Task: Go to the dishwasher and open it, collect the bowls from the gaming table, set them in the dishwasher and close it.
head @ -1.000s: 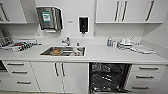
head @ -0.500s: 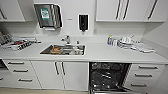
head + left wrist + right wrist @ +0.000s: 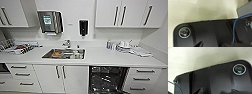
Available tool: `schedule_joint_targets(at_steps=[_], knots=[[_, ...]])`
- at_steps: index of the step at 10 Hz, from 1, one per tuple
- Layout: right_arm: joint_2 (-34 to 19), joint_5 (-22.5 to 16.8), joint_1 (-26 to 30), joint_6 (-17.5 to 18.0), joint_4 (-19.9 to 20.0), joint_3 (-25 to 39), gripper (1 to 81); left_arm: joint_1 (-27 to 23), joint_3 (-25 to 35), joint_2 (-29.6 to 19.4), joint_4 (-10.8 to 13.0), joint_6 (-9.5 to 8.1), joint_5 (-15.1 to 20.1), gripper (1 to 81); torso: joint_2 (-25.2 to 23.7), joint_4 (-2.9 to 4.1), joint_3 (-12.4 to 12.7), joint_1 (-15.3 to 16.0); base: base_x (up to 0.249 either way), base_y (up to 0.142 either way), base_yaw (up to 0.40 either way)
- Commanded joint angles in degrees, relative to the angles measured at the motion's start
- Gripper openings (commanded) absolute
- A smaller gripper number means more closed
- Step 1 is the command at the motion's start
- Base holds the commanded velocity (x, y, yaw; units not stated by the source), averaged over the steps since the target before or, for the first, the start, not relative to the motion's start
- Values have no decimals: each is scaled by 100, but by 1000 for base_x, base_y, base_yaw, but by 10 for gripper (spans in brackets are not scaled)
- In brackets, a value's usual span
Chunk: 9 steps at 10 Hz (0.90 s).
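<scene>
Facing the open dishwasher (image 3: 107, 80) under the counter (image 3: 100, 58), jaw state unreadable.

Dark wrist plate (image 3: 209, 33), blue cable (image 3: 238, 25)

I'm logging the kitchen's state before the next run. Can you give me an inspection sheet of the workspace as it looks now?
Surface: long white countertop with an inset steel sink holding some items.
Job's things: built-in dishwasher under the counter, open, dark interior with wire racks showing; bowls: nothing seen.
Clutter: loaded dish rack at the counter's left end; bottles and white crockery on the right.
End effectors: nothing seen of the fingers; state cannot be told.
Cables: thin blue cable along the left wrist housing.
Surroundings: white wall cabinets, steel paper-towel dispenser, black soap dispenser, white drawers.
</scene>
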Motion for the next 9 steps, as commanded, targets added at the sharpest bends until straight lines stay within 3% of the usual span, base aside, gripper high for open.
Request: schedule_joint_targets(at_steps=[1, 2, 5, 9], knots=[[-53, -244, 255, -21, -100, 37, 811, -205, 47, -2, 36, 39, 284, 811, 564, 0, 222, -365, 0, 0, 0], [-53, -244, 255, -21, -109, 37, 811, -196, -15, 42, 18, 56, 284, 811, 737, 0, 92, -481, 0, 0, 0], [78, -244, 255, -12, -118, -77, 811, -204, -647, 358, -26, 65, 275, 811, 1290, 0, 164, -841, 0, 0, 0], [430, -244, 264, -21, -135, -631, 811, -197, -736, 411, -35, 39, 275, 811, 2083, 0, 164, -1353, 0, 0, 0]])
